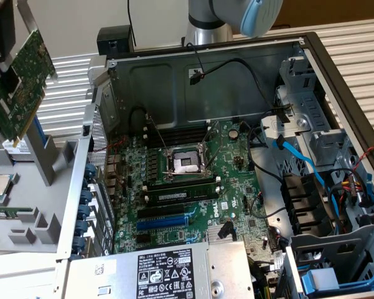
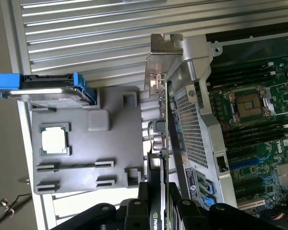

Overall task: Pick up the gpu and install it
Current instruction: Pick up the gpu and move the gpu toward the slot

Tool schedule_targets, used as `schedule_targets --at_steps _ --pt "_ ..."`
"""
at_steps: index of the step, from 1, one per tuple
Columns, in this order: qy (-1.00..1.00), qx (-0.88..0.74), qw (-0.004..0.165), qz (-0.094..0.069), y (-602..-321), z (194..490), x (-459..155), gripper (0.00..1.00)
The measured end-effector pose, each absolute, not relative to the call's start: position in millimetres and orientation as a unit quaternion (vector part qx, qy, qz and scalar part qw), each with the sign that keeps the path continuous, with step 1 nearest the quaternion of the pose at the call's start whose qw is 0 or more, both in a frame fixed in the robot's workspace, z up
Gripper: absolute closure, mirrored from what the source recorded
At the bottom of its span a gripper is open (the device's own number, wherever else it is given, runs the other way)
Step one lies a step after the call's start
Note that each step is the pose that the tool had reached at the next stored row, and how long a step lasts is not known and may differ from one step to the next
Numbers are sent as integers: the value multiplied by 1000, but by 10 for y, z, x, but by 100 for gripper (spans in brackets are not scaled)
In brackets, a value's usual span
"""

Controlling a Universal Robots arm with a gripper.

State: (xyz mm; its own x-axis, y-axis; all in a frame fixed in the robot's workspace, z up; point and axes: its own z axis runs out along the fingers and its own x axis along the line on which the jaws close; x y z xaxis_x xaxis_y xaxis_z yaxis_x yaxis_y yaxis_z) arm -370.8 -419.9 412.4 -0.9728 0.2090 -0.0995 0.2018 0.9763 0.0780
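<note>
Gripper [image 2: 158, 211] clamped on the gpu [image 1: 18, 81], held tilted in the air at the exterior view's upper left, well apart from the motherboard [image 1: 193, 187]; risk: its silver bracket [image 2: 163, 52] catches the case wall [image 1: 87, 180], twisting the card in the grasp.

Green gpu [image 1: 18, 87], grey tray [image 2: 115, 143], blue-framed drive [image 2: 52, 88].

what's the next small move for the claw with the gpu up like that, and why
Probably carry the gpu sideways toward the exterior view's right, over the open case's wall. The claw is shut on the card, which hangs tilted above the grey parts tray, outside the case, while the motherboard's blue slot lies inside, uncovered. Keeping height first seems wise to clear that wall.
</note>
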Motion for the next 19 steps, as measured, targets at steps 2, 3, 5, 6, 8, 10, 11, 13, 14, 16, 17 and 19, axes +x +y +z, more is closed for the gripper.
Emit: schedule_targets --at_steps 2,3,5,6,8,10,11,13,14,16,17,19 --pt "993 104 52 34 -4199 4167 -3645 73" --pt "993 104 52 34 -4199 4197 -3609 73" --pt "993 104 51 35 -4199 4261 -3535 73" --pt "993 104 50 35 -4199 4289 -3499 73" --pt "993 104 48 35 -4199 4336 -3440 73" --pt "993 104 44 35 -4199 4371 -3390 73" --pt "993 104 42 35 -4199 4385 -3369 73" --pt "993 104 36 35 -4199 4405 -3331 73" --pt "993 104 32 35 -4199 4411 -3314 73" --pt "994 105 24 35 -4199 4419 -3283 73" --pt "994 105 20 35 -4199 4422 -3267 73" --pt "994 105 11 35 -4200 4425 -3236 73"
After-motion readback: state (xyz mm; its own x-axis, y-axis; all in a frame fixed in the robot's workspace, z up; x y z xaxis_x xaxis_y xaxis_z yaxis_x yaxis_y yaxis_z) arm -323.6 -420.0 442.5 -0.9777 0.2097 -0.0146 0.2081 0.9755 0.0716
